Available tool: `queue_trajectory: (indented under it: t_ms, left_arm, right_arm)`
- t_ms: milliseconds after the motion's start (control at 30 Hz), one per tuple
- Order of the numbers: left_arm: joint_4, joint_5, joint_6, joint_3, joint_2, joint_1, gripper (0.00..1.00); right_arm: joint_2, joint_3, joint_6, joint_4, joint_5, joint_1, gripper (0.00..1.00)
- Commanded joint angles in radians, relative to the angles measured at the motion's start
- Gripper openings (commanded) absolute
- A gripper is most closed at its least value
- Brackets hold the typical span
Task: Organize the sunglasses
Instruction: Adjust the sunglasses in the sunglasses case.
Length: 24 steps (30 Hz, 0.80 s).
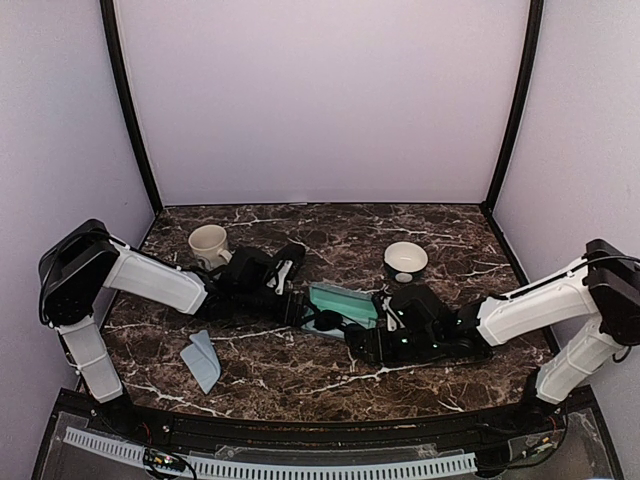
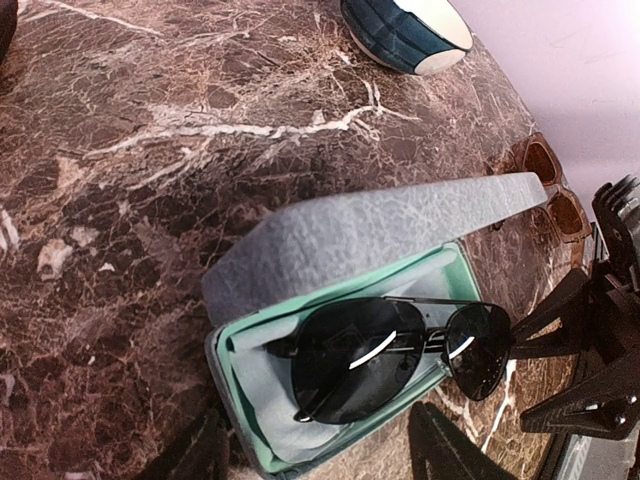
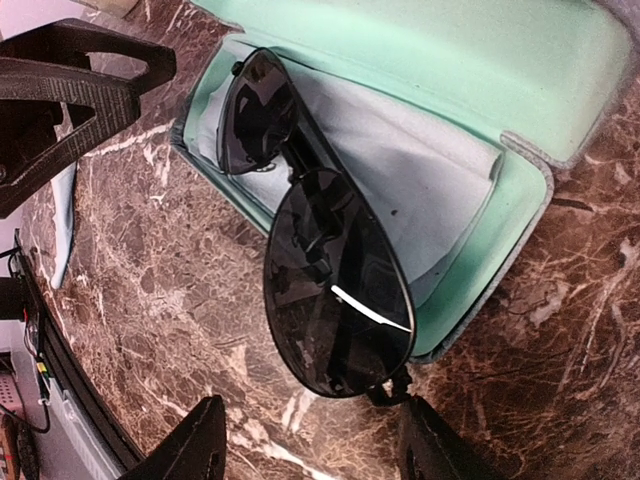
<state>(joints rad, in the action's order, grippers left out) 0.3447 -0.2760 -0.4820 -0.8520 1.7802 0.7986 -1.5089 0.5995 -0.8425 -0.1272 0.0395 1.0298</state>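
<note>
Sunglasses lie half inside the open case, with one lens overhanging its rim at lower centre. The right gripper has its jaws apart around that lens, and the left gripper straddles the case end. Whether either grips cannot be told.

Risk: a push tips the frame out or slides the case. The table offers room at lower right, and its edge runs lower left in the right wrist view.

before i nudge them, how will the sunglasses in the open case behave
The sunglasses look light, with a thin wire frame, so they'd probably slide easily on the soft lining of the case. One lens overhangs the rim, so a push may tip or pivot them. The glossy lenses would likely be slippery and easy to scratch.
</note>
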Motion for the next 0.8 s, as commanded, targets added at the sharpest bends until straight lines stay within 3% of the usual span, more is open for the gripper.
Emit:
queue_trajectory:
  t_ms: [0,767]
  left_arm:
    - [-0.003,0.006,0.018,-0.004,-0.021,-0.002,0.63]
    - [-0.002,0.005,0.016,-0.001,-0.015,-0.002,0.63]
  right_arm:
    - [-0.015,0.031,0.016,-0.040,0.024,0.011,0.59]
    - [-0.057,0.097,0.048,-0.021,-0.005,0.011,0.59]
